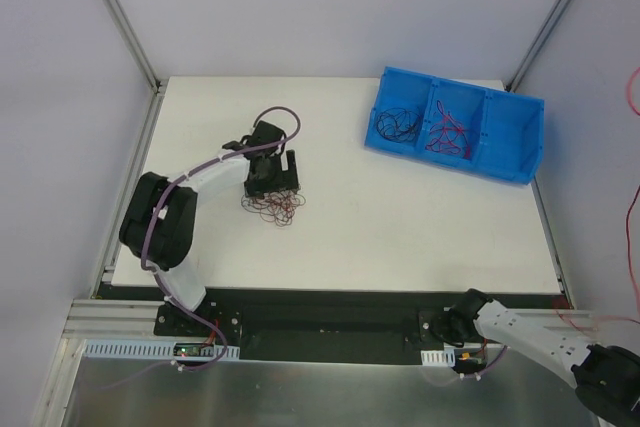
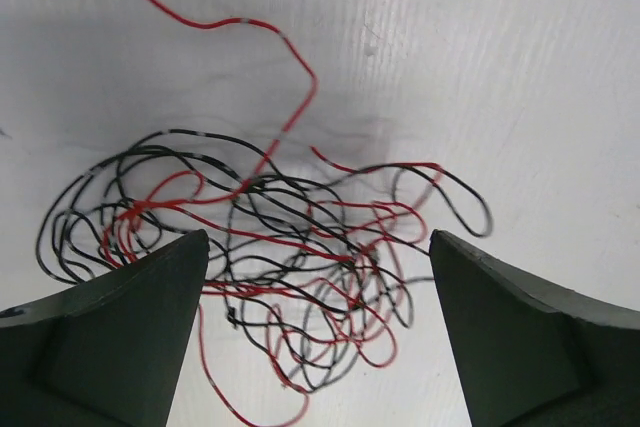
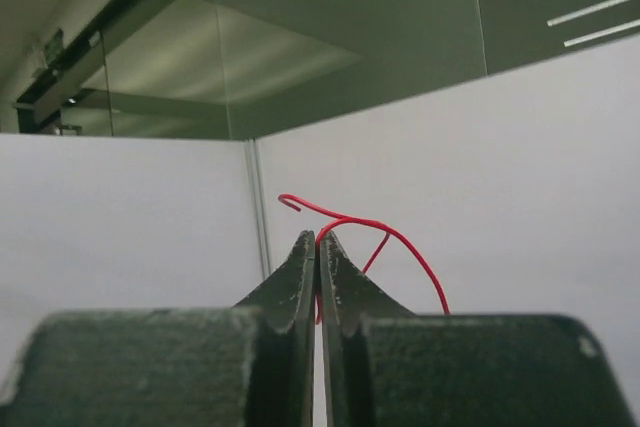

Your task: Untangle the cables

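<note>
The left arm [image 1: 165,217] reaches out over the white tabletop [image 1: 420,227] to its left-centre part. The left jaws hang directly above the tangle of cables [image 1: 272,207] and stand wide apart. In the left wrist view its two dark fingers [image 2: 100,347] frame the tangle [image 2: 300,257] on either side, with nothing between them but loose wire lying on the tabletop. The tangle is a knot of thin red and black loops. One red strand [image 2: 250,25] runs out of it toward the far side.

At the far right of the tabletop sits a blue bin [image 1: 525,147] with three compartments. Black cables [image 1: 397,124] lie in its left compartment, and red cables [image 1: 447,134] lie in the middle one.

The right arm [image 1: 540,332] is folded back at the near right edge, off the tabletop. In the right wrist view the right jaws are pressed together, pointing at pale wall panels [image 3: 520,167]. A single red cable [image 3: 400,239] comes out from between their tips and appears pinched there. It curls up to a small hook and arcs down to the right
</note>
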`<act>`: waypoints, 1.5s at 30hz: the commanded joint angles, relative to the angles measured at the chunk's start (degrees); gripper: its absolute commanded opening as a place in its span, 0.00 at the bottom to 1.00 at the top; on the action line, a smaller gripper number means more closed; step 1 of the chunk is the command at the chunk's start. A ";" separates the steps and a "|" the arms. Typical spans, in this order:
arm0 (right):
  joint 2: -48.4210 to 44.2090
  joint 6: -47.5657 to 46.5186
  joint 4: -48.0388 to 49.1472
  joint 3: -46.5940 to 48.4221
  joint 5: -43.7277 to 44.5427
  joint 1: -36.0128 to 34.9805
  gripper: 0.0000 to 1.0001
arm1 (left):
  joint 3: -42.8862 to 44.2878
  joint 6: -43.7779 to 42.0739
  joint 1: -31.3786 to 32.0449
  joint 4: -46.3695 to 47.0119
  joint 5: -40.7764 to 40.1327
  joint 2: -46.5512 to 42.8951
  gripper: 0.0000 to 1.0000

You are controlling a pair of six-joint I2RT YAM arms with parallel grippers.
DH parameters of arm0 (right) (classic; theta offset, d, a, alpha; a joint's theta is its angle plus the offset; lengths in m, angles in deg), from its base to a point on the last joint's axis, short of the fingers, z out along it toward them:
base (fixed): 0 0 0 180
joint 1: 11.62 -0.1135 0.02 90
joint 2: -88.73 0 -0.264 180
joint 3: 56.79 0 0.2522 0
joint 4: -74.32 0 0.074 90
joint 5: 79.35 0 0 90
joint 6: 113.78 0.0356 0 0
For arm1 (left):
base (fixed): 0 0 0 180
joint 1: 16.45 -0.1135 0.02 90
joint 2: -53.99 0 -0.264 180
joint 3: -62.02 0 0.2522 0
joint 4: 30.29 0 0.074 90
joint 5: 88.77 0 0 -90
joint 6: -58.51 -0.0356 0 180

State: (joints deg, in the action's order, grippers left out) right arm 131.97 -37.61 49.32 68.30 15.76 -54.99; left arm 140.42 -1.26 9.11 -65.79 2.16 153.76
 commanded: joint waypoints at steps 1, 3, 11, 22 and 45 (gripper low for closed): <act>3.51 -1.82 0.35 -7.69 4.56 -0.04 0.00 | -0.48 -1.06 0.45 -1.55 2.40 -7.56 0.92; 4.30 -2.60 -0.35 -10.15 7.10 -0.13 0.00 | -0.05 -1.58 0.45 -1.90 5.12 -10.02 0.93; 7.90 -9.11 -3.69 -12.89 16.42 -0.04 0.00 | 9.08 -7.29 0.45 -5.06 16.47 -18.37 0.97; 20.99 -17.38 -1.24 -3.16 21.10 3.98 0.00 | 19.91 -15.82 0.45 -7.26 24.12 -20.14 0.99; 45.87 1.07 2.10 17.43 6.59 40.55 0.00 | 14.28 -18.11 0.37 -8.06 25.88 -20.66 0.99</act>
State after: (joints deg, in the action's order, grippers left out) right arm 178.90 -43.57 46.93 85.90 27.19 -18.90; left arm 154.45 -18.52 9.11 -74.20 26.49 133.94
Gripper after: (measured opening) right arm 0.010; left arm 0.989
